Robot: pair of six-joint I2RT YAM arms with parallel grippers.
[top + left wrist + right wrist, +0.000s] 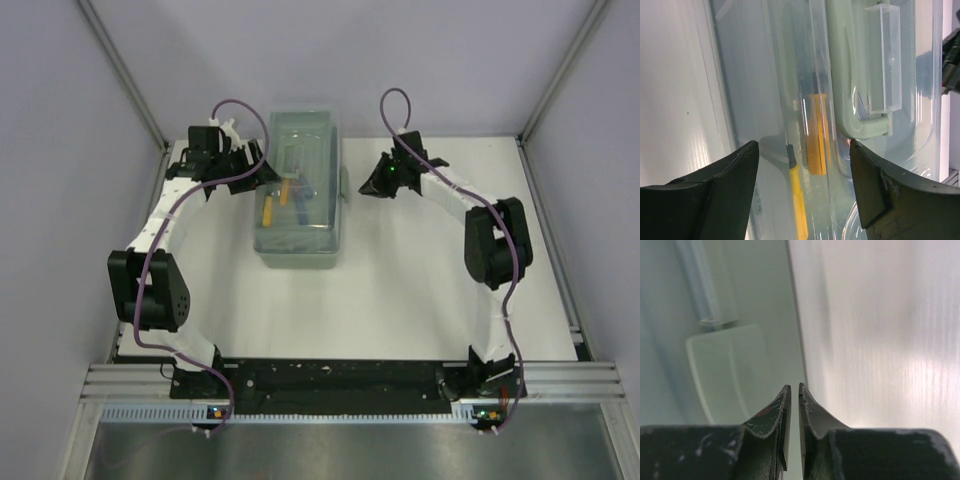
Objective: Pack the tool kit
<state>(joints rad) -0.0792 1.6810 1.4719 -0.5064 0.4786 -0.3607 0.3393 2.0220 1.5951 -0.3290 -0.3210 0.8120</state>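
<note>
The sage-green toolbox [297, 190] stands at the table's back middle, its translucent lid down. Through the lid I see a yellow screwdriver [268, 208] and an orange-handled tool [286, 190]. My left gripper [262, 172] is closed on the lid at the box's left side. In the left wrist view its jaws [804, 150] stand wide on the lid [765, 75], with the green handle [860, 100], the yellow screwdriver [799, 200] and the orange tool [816, 135] below. My right gripper [368, 185] is shut and empty just right of the box. In the right wrist view it [794, 387] points at the box wall [740, 300].
A pale green latch [725, 370] sticks out from the box's right wall beside my right fingertips. The white table [400, 290] is ringed by grey walls and an aluminium frame rail [350, 385] along the near edge.
</note>
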